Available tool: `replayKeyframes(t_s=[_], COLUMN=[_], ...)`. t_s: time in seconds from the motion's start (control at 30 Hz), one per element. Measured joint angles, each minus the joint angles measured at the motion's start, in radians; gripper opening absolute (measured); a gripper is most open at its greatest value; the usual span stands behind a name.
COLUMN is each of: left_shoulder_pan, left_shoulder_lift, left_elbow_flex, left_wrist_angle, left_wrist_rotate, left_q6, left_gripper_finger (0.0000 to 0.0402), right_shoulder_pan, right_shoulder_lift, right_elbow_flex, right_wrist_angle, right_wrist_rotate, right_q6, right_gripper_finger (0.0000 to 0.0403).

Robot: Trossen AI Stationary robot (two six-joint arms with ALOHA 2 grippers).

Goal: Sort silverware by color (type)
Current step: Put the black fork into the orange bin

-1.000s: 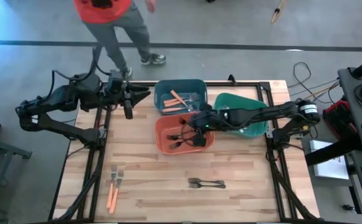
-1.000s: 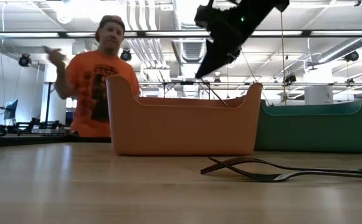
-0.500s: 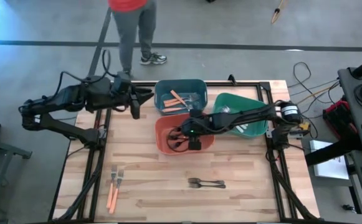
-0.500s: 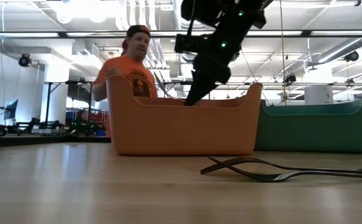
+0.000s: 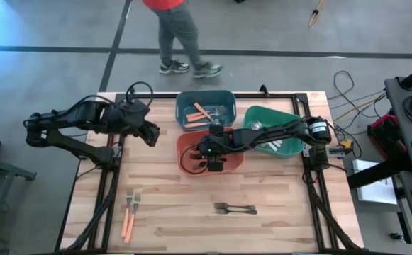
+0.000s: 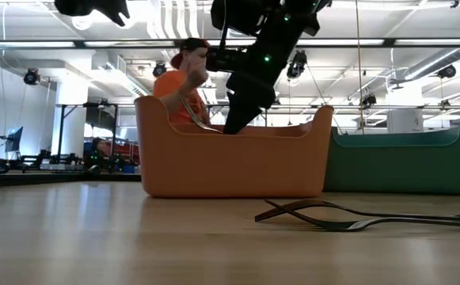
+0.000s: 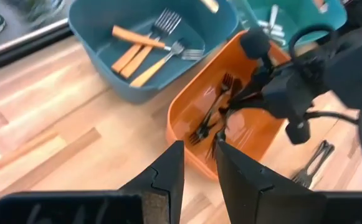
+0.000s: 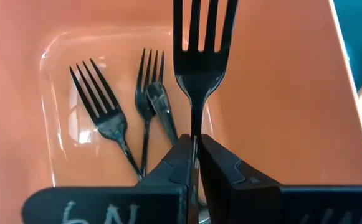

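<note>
While the right gripper [image 8: 193, 155] holds a black fork [image 8: 196, 56] pinched by the handle, tines out, at about rim height over the orange-red bin [image 5: 188, 145], three black forks [image 8: 131, 112] already lie in it. Teal bin [image 5: 182, 105] holds orange-handled forks [image 7: 140, 53]; green bin [image 5: 291, 145] some silver pieces [image 7: 273, 22]. Left: two orange-handled forks [image 5: 129, 212] near the table's front-left corner, two dark forks [image 5: 235, 208] near the front edge. Left gripper [image 7: 198, 165], fingers nearly closed and empty, hovers near the table's left edge.
</note>
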Motion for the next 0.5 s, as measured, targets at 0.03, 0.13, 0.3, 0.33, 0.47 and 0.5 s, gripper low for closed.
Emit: replayKeyframes(t_s=[0.03,0.13,0.3,0.33,0.47,0.5], left_shoulder_pan=[-0.006,-0.021,-0.037,-0.039,-0.045,-0.045], left_shoulder_lift=[-0.003,-0.007,-0.01,-0.011,-0.011,-0.011], left_elbow_flex=[-0.009,-0.034,-0.089,-0.103,-0.167,-0.185], left_wrist_angle=[-0.005,-0.008,-0.046,-0.064,-0.112,-0.121], left_wrist_rotate=[0.0,0.0,0.031,0.05,0.131,0.147], left_q6=[-0.011,-0.031,-0.098,-0.117,-0.202,-0.219], left_gripper_finger=[0.0076,0.0076,0.0076,0.0076,0.0076,0.0076], right_shoulder_pan=[0.0,0.0,0.0,0.0,0.0,0.0], right_shoulder_lift=[0.0,0.0,0.0,0.0,0.0,0.0], right_elbow_flex=[0.003,0.003,0.003,0.003,0.002,0.002], right_wrist_angle=[-0.004,-0.018,-0.05,-0.057,-0.055,-0.054], right_wrist_rotate=[0.0,0.0,0.0,0.0,-0.001,-0.002], right_q6=[0.0,0.0,0.0,0.002,0.026,0.027], right_gripper_finger=[0.0013,0.0013,0.0013,0.0013,0.0013,0.0014])
